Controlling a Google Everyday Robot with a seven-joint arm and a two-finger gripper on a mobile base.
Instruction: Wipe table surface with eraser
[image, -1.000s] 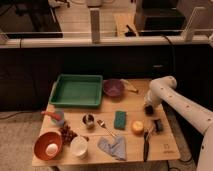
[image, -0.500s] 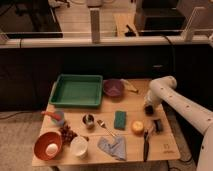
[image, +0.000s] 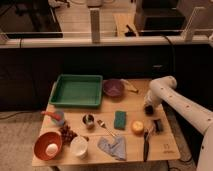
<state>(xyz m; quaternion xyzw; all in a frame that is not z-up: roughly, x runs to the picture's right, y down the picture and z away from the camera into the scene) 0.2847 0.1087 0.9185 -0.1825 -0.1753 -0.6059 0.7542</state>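
The table surface (image: 135, 145) is a small top of pale wooden planks crowded with items. A small dark block that looks like the eraser (image: 158, 125) lies near the right edge, beside a yellow round fruit (image: 137, 127). My white arm comes in from the right, and its dark gripper (image: 149, 108) hangs low over the right side of the table. It sits just behind and slightly left of the eraser, apart from it.
A green tray (image: 76, 90) and purple bowl (image: 113, 88) stand at the back. A green sponge (image: 120, 119), metal cup (image: 89, 120), fork, blue cloth (image: 113, 147), white cup (image: 79, 146), orange bowl (image: 48, 145) and a black utensil (image: 146, 144) fill the front.
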